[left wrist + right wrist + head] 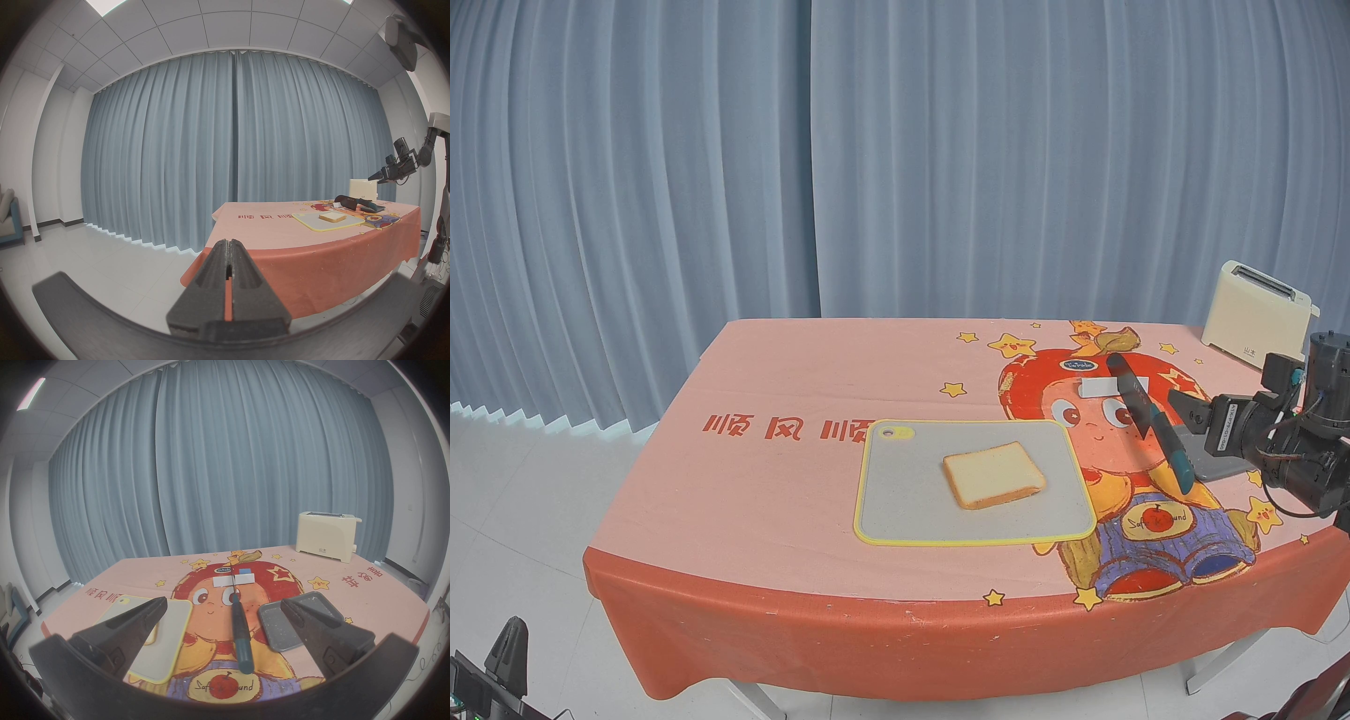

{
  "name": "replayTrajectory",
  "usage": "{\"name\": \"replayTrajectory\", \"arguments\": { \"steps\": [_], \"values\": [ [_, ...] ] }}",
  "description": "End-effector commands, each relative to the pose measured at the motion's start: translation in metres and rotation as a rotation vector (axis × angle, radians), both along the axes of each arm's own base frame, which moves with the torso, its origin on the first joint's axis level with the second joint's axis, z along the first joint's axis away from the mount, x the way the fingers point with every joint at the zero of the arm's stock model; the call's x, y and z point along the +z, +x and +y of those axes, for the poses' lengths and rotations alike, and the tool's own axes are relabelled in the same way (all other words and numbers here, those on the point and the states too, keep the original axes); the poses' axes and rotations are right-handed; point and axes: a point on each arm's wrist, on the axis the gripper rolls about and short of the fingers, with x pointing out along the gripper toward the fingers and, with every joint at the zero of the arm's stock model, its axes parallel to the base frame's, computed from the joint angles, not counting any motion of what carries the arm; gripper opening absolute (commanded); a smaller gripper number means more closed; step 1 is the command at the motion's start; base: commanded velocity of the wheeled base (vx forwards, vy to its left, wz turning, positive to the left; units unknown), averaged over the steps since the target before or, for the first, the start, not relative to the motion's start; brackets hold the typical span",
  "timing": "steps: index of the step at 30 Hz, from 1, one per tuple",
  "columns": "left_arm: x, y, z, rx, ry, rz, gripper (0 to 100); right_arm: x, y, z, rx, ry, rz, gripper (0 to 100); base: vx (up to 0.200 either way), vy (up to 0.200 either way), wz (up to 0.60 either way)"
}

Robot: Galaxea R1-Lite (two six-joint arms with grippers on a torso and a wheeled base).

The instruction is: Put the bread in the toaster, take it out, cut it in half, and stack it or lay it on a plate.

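Pink-clothed bench point(778, 487) carries the bread point(994, 474) flat on the cutting board point(900, 506), well left of the right gripper point(224, 602), whose jaws stand wide apart near the knife point(1153, 422); its blade points away, its handle toward that gripper. The left gripper point(228, 243) is closed, off the bench

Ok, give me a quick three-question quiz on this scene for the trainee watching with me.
1. True or false: the bread lies on the cutting board.
2. The right gripper is: A) open, with nothing between its fingers; B) shut on the bread; C) shut on a spoon.
3. Fill in: between the cutting board and the grey tray lies the ____.

Key: 1 true; 2 A; 3 knife.
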Motion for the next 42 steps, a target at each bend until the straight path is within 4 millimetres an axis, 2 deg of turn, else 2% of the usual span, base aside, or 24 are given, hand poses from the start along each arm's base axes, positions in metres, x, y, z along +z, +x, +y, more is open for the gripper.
{"name": "replayTrajectory", "arguments": {
  "steps": [1,11,20,24,28,42],
  "values": [
    [-0.005,0.001,0.0,0.001,0.0,0.019,0,-0.012,0.009,-0.004,-0.025,-0.019,0.047,100,0.0,0.0,0.0],
    [-0.005,0.001,0.0,0.001,0.0,0.019,0,-0.018,0.016,-0.007,0.034,-0.007,0.079,100,0.0,0.0,0.0],
    [-0.005,0.001,0.0,0.001,0.0,0.019,0,-0.029,0.044,-0.009,0.033,-0.051,0.064,100,0.0,0.0,0.0],
    [-0.005,0.001,0.0,0.001,0.0,0.019,0,-0.04,0.056,-0.006,0.034,-0.052,0.058,100,0.0,0.0,0.0],
    [-0.005,0.001,0.0,0.001,0.0,0.019,0,-0.051,0.067,-0.014,0.011,-0.057,0.071,100,0.0,0.0,0.0],
    [-0.005,0.001,0.0,0.001,0.0,0.019,0,-0.068,0.074,-0.014,0.026,-0.063,0.11,100,0.0,0.0,0.0]
  ]
}}
